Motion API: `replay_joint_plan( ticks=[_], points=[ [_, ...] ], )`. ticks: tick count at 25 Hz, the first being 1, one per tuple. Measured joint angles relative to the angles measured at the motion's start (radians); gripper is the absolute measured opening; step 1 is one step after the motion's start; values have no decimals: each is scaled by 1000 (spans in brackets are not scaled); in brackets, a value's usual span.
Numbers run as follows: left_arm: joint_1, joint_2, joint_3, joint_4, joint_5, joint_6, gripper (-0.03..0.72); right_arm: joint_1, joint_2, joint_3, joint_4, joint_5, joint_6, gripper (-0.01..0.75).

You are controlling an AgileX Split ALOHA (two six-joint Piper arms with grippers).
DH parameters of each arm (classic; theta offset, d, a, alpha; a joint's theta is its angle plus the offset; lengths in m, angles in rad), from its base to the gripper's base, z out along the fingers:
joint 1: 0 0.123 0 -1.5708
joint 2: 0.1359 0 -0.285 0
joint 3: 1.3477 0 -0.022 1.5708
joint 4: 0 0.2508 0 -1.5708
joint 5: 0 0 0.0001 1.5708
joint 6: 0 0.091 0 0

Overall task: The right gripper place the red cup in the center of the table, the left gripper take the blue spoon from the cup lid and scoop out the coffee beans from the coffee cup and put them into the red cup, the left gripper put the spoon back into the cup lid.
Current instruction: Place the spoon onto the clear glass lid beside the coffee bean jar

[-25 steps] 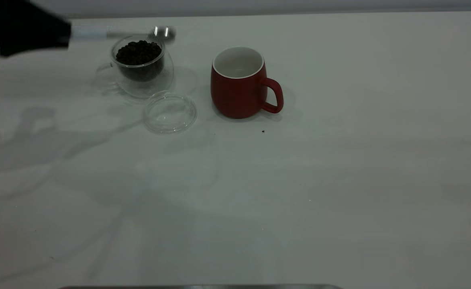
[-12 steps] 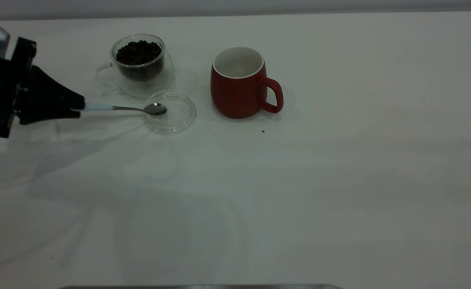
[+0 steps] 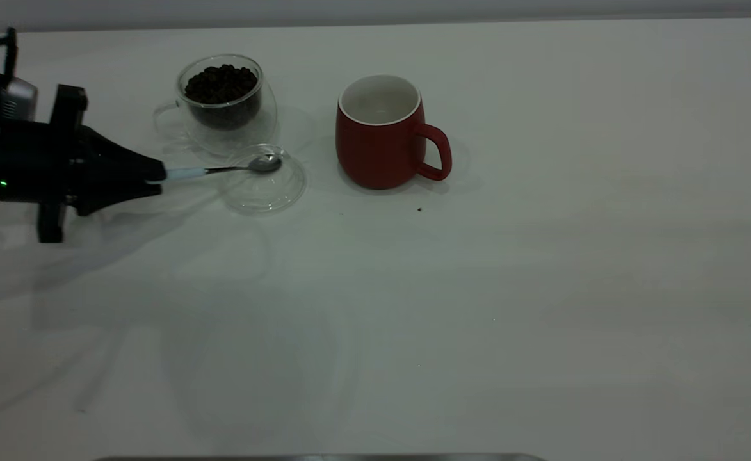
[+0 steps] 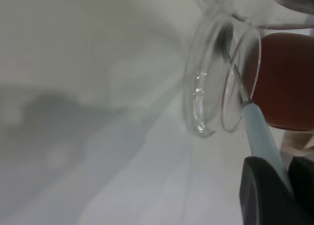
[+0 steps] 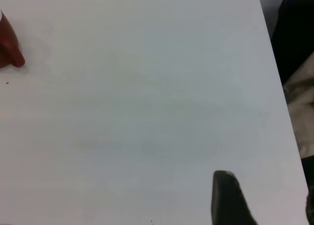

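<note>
My left gripper is at the table's left, shut on the pale handle of the blue spoon. The spoon lies nearly level, its metal bowl resting in the clear cup lid. In the left wrist view the blue spoon reaches from the left gripper into the cup lid, with the red cup behind. The glass coffee cup holds coffee beans just behind the lid. The red cup stands upright mid-table, handle to the right. My right gripper hovers open over bare table.
One stray bean lies in front of the red cup. The table is wide and white. In the right wrist view its edge runs along the side, with dark shapes beyond it.
The left gripper dropped from above the coffee cup to table height, bringing the spoon's bowl into the lid. The lid slid slightly left.
</note>
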Motion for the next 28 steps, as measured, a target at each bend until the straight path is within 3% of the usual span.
replay_joint_plan(
  ticks=[16, 19, 24, 28],
  points=[
    [-8, 26, 0, -22, 34, 19, 132, 0, 0, 0, 0, 0, 0, 412],
    [-8, 26, 0, -8, 34, 19, 195, 0, 0, 0, 0, 0, 0, 412],
    [-8, 26, 0, 25, 38, 19, 396, 0, 0, 0, 0, 0, 0, 412],
    [-8, 26, 0, 36, 43, 19, 476, 0, 0, 0, 0, 0, 0, 412]
  ],
)
